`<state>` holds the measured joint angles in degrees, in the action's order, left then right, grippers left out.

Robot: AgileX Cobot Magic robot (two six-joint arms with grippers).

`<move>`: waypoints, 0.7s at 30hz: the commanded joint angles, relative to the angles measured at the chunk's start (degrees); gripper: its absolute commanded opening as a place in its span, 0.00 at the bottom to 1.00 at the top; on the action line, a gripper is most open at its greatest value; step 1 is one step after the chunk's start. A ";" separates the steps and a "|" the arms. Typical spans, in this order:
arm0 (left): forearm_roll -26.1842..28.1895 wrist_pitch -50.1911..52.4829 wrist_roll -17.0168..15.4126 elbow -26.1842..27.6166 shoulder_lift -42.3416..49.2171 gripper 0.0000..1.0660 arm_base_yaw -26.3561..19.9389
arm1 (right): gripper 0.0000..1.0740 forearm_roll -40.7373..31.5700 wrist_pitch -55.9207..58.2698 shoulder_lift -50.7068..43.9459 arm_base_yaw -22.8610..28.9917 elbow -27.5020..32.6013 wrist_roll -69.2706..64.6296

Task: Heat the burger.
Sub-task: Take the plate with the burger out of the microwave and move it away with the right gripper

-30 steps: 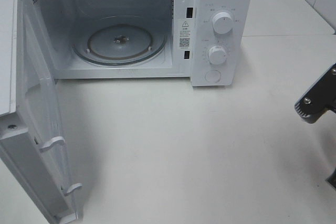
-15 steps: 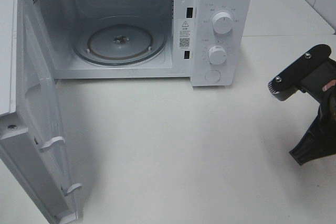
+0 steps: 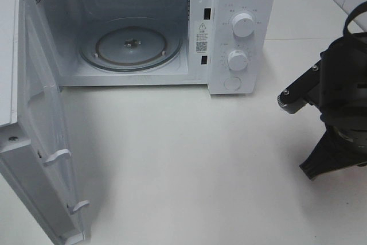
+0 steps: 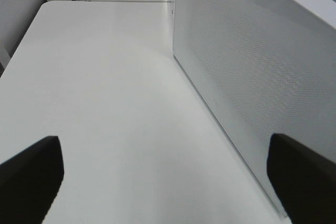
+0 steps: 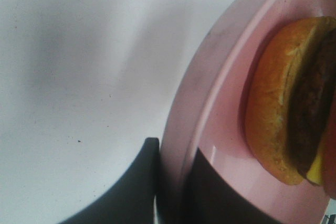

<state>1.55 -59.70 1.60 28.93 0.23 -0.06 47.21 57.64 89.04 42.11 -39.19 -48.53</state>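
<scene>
The burger point(image 5: 278, 108), with a golden-brown bun and a dark patty, lies on a pink plate point(image 5: 210, 77) in the right wrist view. My right gripper point(image 5: 176, 187) is shut on the plate's rim, one dark finger under it and one on top. In the high view only the right arm point(image 3: 338, 107) shows, at the right edge; the burger and plate are hidden there. The white microwave point(image 3: 241, 4) stands at the back with its door point(image 3: 40, 130) swung open to the left and its glass turntable point(image 3: 131, 45) bare. My left gripper point(image 4: 165, 145) is open and empty beside the door's outer face point(image 4: 247, 77).
Two knobs point(image 3: 243, 25) and a round button are on the microwave's right panel. The white table point(image 3: 172, 153) stretches in front of the microwave. A tiled wall is at the back right.
My right arm has come further into the high view, moving left from the right edge toward the microwave's front. The microwave and its door have not moved.
</scene>
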 commanded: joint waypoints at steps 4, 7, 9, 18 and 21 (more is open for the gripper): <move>0.11 0.23 -0.46 0.00 1.20 0.92 -0.06 | 0.01 3.50 2.29 2.46 -0.97 -0.34 -3.67; 0.11 0.23 -0.46 0.00 1.20 0.92 -0.06 | 0.01 3.55 2.01 3.09 -2.52 -0.34 -4.30; 0.11 0.23 -0.46 0.00 1.20 0.92 -0.06 | 0.01 3.55 1.66 3.84 -3.67 -0.34 -4.24; 0.11 0.23 -0.46 0.00 1.20 0.92 -0.06 | 0.01 3.32 -0.97 6.70 -6.93 -0.11 -4.98; 0.11 0.23 -0.46 0.00 1.20 0.92 -0.06 | 0.01 3.61 -1.72 8.19 -7.56 -0.11 -5.96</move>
<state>1.55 -59.70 1.60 28.93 0.23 -0.06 47.38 53.29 97.29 34.89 -39.25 -53.69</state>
